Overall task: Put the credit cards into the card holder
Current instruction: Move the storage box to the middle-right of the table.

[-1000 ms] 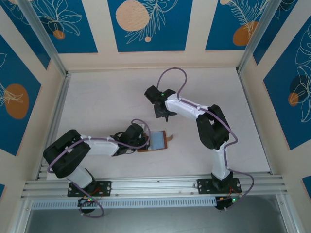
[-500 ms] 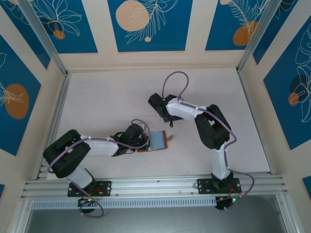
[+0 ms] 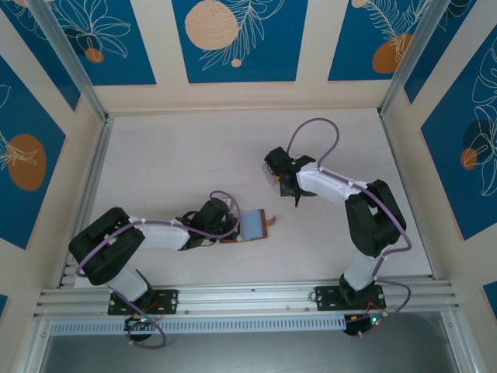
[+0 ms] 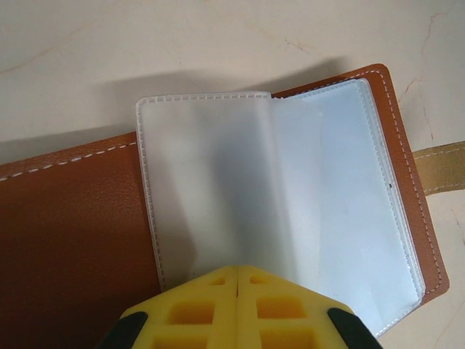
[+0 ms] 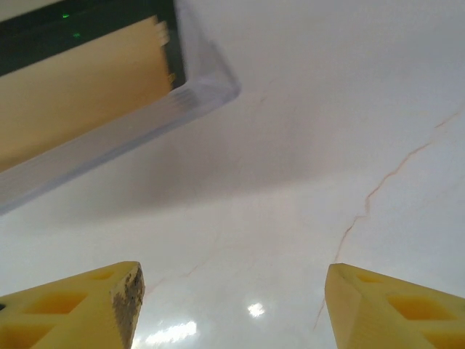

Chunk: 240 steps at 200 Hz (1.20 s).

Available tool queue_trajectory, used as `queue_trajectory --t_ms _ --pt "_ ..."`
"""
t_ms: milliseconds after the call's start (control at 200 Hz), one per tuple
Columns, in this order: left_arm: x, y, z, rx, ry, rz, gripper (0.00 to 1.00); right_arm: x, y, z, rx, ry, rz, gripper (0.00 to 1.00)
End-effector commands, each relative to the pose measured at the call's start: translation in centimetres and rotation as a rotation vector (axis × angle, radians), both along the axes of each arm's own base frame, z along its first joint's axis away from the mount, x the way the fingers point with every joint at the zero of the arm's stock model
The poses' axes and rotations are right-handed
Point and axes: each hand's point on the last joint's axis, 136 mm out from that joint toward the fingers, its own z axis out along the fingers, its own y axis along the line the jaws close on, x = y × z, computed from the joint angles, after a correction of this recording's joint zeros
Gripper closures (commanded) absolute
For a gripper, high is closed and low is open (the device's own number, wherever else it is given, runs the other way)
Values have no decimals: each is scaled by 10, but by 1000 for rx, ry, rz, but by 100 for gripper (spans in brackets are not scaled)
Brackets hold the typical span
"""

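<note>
The card holder (image 4: 65,240) cut off left and below; clear tray (image 5: 109,145) and tan card (image 5: 80,94) cropped top-left.

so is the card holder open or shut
open: the card holder lies spread flat, a clear sleeve lifted from it, pinched by the left fingers

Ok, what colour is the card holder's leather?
Card holder: brown, white stitching; best in left wrist view.

Left arm stretched low toward centre, pincer (image 4: 236,280) fingers pressed together. Right arm bent at elbow, reaching forward-left, pincer (image 5: 232,291) fingers spread wide apart.
</note>
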Motion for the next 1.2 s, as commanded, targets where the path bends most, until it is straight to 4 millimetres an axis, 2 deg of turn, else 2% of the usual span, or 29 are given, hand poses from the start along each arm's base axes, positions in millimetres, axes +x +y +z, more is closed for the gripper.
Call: queue_trajectory --t_ms 0,180,360,535,825,1025,1195 --pt "-28 24 -41 111 142 -10 95 2 38 15 127 -51 93 27" --pt "-29 23 -41 107 146 -12 96 18 48 21 103 -74 87 17" --pt "-29 25 -40 108 141 -8 95 35 35 16 -44 -85 8 14" --pt "-30 27 -41 113 143 -8 96 43 31 13 -71 -96 -19 11" --pt "-29 24 -41 107 143 -12 96 33 10 3 -72 -70 -39 11" --pt "-29 23 -42 106 146 -13 96 20 -20 -2 -40 -59 -96 12" --pt "-29 22 -41 102 148 -13 96 15 -50 5 18 -70 -164 12"
